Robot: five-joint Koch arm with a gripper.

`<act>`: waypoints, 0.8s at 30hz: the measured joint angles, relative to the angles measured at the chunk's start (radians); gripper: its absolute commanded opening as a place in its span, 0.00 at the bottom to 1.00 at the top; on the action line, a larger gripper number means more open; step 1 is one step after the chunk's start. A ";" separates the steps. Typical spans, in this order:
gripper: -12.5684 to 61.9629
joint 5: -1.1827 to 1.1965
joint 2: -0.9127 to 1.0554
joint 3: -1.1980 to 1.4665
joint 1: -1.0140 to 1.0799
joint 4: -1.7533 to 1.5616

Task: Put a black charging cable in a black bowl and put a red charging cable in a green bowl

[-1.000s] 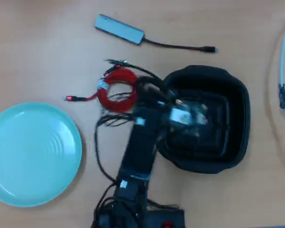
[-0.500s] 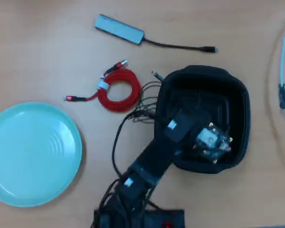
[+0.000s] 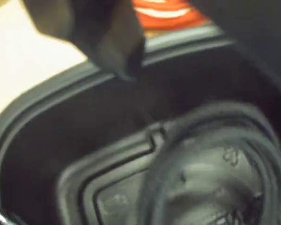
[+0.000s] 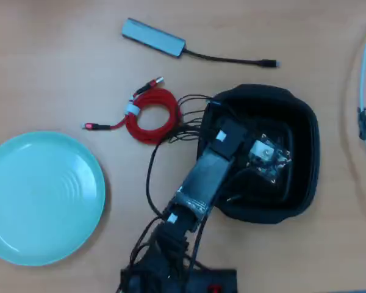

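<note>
Mint-green bowl point(image 4: 43, 198) sits empty at the overhead view's left. Beside it to the right, the black bowl point(image 4: 305, 131) holds the black charging cable point(image 3: 215, 140), the gripper point(image 4: 265, 155) above it; its fingers are parted. Red charging cable point(image 4: 149, 116) lies coiled on the table, just left of the black bowl.

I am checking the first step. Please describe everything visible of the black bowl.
The black bowl is a deep rounded-square container, plastic-looking, with a ridged square bottom. It stands upright on the wooden table, right of the red charging cable in the overhead view. The gripper hangs over it; a dark cable coil lies inside.
</note>
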 measured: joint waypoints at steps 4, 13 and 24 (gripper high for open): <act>0.91 0.000 0.000 -0.002 -0.117 0.000; 0.92 -0.002 0.003 -0.003 -0.663 -0.009; 0.91 0.216 -0.324 -0.061 -0.960 -0.055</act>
